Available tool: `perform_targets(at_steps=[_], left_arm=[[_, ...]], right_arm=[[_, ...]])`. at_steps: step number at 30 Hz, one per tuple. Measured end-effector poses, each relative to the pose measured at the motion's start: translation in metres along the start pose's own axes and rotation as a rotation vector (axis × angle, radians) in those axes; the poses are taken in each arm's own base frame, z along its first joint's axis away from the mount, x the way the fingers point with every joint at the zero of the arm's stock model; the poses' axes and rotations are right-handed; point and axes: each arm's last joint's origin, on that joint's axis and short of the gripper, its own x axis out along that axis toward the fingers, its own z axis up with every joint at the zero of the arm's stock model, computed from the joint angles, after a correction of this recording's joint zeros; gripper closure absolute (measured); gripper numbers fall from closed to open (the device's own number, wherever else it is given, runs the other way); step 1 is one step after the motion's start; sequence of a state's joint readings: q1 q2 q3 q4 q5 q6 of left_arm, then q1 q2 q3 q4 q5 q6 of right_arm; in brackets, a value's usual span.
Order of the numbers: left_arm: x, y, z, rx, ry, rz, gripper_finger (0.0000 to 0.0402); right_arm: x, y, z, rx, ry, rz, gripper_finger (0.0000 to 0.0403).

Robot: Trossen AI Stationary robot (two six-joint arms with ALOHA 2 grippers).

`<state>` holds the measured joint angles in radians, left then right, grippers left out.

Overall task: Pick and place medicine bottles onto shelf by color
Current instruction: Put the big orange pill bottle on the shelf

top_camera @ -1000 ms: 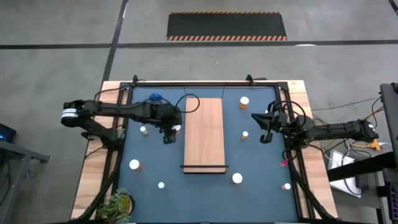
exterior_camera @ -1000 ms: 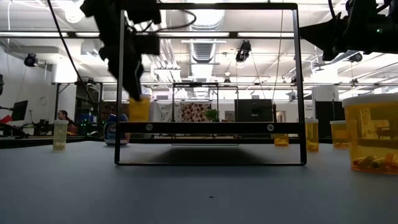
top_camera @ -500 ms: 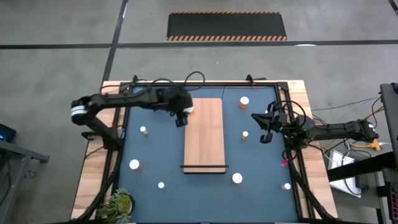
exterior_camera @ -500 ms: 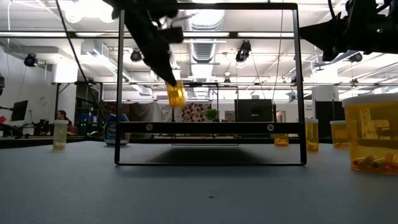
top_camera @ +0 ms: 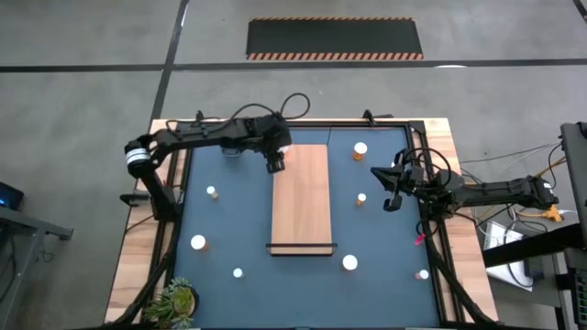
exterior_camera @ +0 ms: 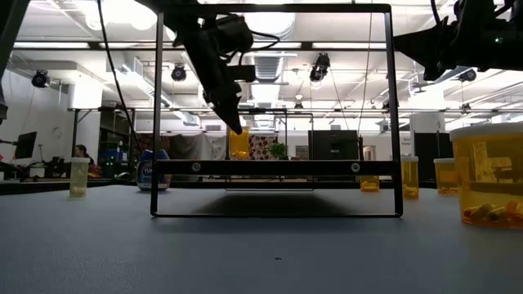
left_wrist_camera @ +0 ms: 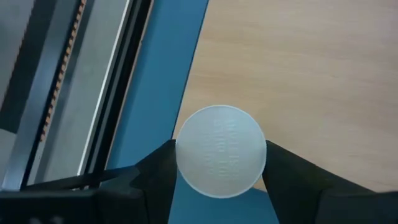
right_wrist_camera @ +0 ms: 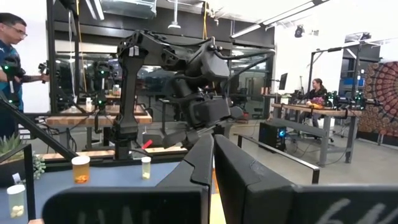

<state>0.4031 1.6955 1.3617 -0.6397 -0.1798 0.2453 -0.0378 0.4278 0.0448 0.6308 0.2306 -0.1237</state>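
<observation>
My left gripper [top_camera: 275,161] is part open around an orange bottle with a white cap [left_wrist_camera: 221,151]. It is over the far left corner of the shelf, a light-brown board [top_camera: 301,197]. In the low view the bottle [exterior_camera: 239,144] hangs just above the shelf's top [exterior_camera: 278,167]; I cannot tell whether it touches. My right gripper [top_camera: 389,189] is shut and empty, to the right of the shelf. Other orange bottles stand on the blue mat at the near left [top_camera: 198,243], at the right [top_camera: 361,197] and at the far right [top_camera: 359,148]. A blue bottle [exterior_camera: 151,171] stands at the far left. My left gripper is around the bottle at its top, with one finger [left_wrist_camera: 158,175] on each side of the round white cap [left_wrist_camera: 186,163]. The fingers come from above, pointing down. The bottle hangs about upright below them, over the shelf's left edge.
More bottles stand near the front edge [top_camera: 238,272], [top_camera: 349,263], [top_camera: 423,274] and at the left [top_camera: 212,192]. A green plant [top_camera: 177,300] sits at the near left corner. A black frame [top_camera: 174,211] borders the mat. People show in the room beyond.
My left gripper has carried the orange bottle from the mat left of the shelf toward the table's far edge and right. It is now over the shelf's far left corner. The bottle rose and tilted on the way, then came down upright, close to the shelf top.
</observation>
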Motion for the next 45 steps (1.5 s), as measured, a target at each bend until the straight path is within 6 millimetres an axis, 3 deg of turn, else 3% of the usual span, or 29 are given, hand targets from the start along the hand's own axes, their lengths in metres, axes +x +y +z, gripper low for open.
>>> perform_targets(at_steps=[35, 45], left_arm=[[0.0100, -0.0034, -0.0057, -0.032, -0.015, -0.043, 0.0201], [0.0103, -0.0039, -0.0062, -0.028, -0.015, -0.051, 0.0143]], right_arm=[[0.0002, 0.0005, -0.0032, 0.020, 0.032, 0.005, 0.0394], [0.0002, 0.0005, -0.0032, 0.020, 0.032, 0.006, 0.0394]])
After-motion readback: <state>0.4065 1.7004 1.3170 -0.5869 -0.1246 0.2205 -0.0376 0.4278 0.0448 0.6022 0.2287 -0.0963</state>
